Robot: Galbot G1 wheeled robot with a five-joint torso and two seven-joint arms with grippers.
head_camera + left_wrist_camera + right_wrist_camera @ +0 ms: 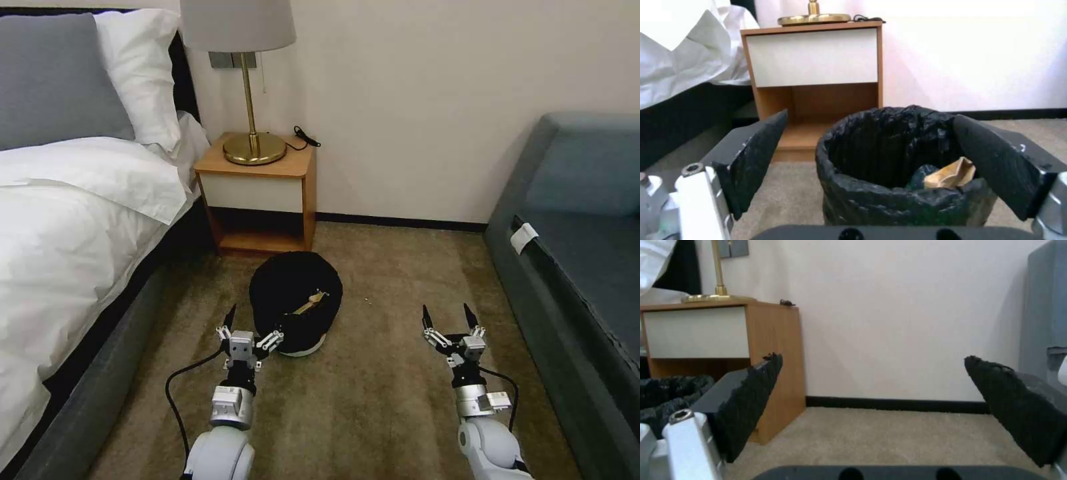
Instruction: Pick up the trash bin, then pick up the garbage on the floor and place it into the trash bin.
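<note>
The trash bin (293, 287) stands on the carpet in front of the nightstand, and a crinkled black bag covers its rim (889, 200). Inside it lie a crumpled tan paper (951, 175) and a dark piece (918, 178) of garbage. From the head camera, a gold-brown strip (311, 303) shows in the bin's mouth. My left gripper (255, 321) is open at the bin's near side, and in the left wrist view the gripper (870, 116) has its fingers spread to either side of the bin. My right gripper (447, 312) hangs open over bare carpet to the bin's right, holding nothing (873, 358).
A wooden nightstand (260, 193) with a brass lamp (252, 143) stands against the wall behind the bin. The bed (73, 220) runs along the left and a dark sofa (580, 267) along the right. A tiny pale speck (366, 301) lies on the carpet between them.
</note>
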